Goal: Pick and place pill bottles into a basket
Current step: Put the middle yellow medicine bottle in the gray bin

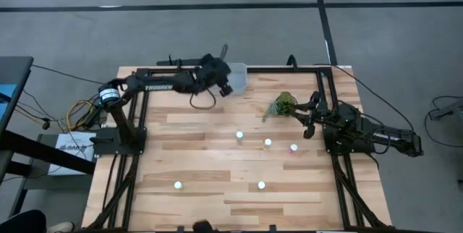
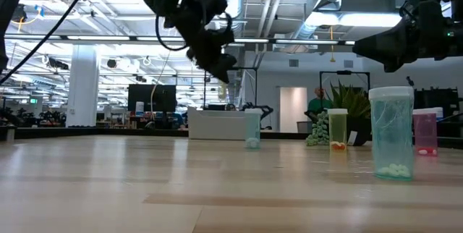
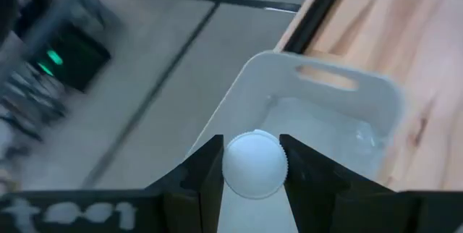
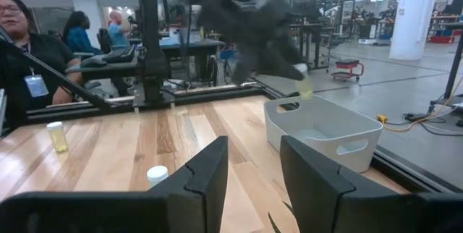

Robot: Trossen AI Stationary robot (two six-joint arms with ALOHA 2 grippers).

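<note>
My left gripper (image 1: 227, 88) is at the table's far edge, raised over the pale basket (image 1: 239, 75), and is shut on a white-capped pill bottle (image 3: 253, 165). The basket also shows in the left wrist view (image 3: 325, 121) and in the right wrist view (image 4: 325, 128). Several bottles stand on the wood: three in a row (image 1: 239, 137), (image 1: 268, 142) one of them reddish, and two nearer (image 1: 178, 185), (image 1: 261, 185). My right gripper (image 4: 253, 182) is open and empty at the table's right side, beside the green plant (image 1: 284, 105). My left gripper pinches the bottle's white cap (image 3: 253, 182) by its ribbed sides between its two fingers (image 3: 206, 179). The fingers slant down from above. The bottle is lifted clear over the basket's open top, and its yellowish body (image 4: 304, 86) shows below the fingers in the right wrist view.
A black metal frame (image 1: 137, 110) runs along the table's left, far and right edges. The green plant stands near the far right. People sit beyond the table's left side (image 4: 29, 52). Bare wood lies between the bottles and the near edge.
</note>
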